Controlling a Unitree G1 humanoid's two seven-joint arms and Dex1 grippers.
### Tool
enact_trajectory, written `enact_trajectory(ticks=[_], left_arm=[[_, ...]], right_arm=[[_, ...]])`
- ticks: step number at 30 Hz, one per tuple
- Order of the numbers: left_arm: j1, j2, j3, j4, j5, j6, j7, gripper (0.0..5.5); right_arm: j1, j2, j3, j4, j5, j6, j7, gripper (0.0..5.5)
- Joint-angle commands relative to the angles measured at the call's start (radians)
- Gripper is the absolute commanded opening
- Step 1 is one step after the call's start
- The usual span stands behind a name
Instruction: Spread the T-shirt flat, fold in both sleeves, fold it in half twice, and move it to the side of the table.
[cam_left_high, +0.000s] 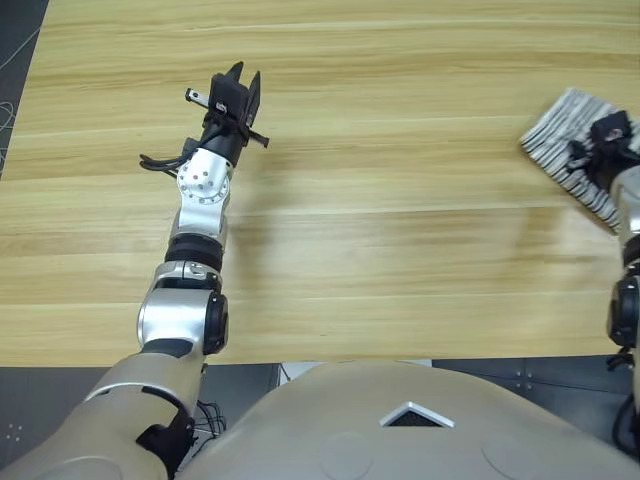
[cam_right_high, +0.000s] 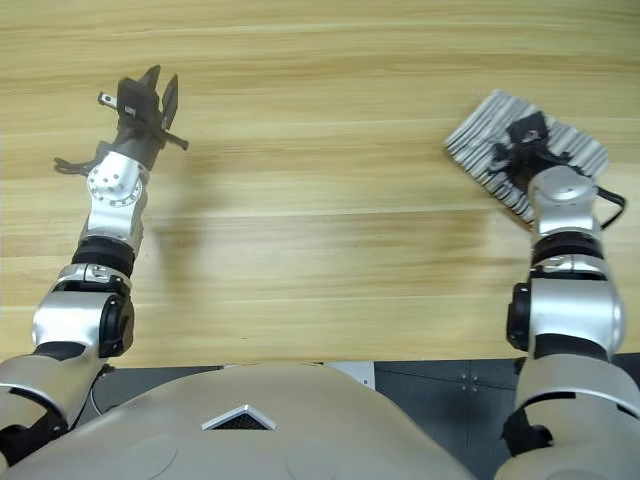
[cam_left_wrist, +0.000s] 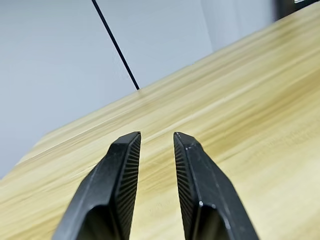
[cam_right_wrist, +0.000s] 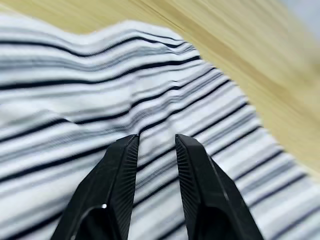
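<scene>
- Folded black-and-white striped T-shirt (cam_right_high: 478, 140) lies at the right side of the wooden table (cam_left_high: 400, 250); right gripper (cam_right_wrist: 156, 137) is over it, fingers slightly parted, pinching nothing
- Far left, the left gripper (cam_left_high: 240, 78) is likewise parted, empty
- Risk: a fingertip snags the cloth on lifting; the folds would open

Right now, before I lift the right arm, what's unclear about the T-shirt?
- T-shirt: middle hidden under the right gripper and wrist, head views.
- Its right side: cut off by the left eye view's edge.
- Fold layers: too small to count.
- Gripper-cloth contact: unclear in right wrist view.
</scene>
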Motion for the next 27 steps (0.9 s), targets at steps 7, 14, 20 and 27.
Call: enact_trajectory(ticks=[7,14,20,27], left_arm=[[-0.08,-0.042,0.13,0.082,-0.103,-0.184,0.082,1.22],[-0.028,-0.049,0.048,0.172,0.081,-0.312,0.276,1.22],[-0.081,-0.094,0.012,0.259,0.123,-0.189,0.311,1.22],[-0.085,-0.136,0.016,0.271,0.068,-0.181,0.16,1.52]], right_arm=[[-0.101,0.286,0.35,-0.463,-0.692,-0.077,-1.004,1.35],[-0.03,0.554,0.368,-0.018,-0.526,-0.421,-0.713,1.35],[-0.007,0.554,0.266,0.014,-0.374,-0.593,-0.542,1.35],[-0.004,0.542,0.203,0.025,-0.311,-0.594,-0.449,1.67]])
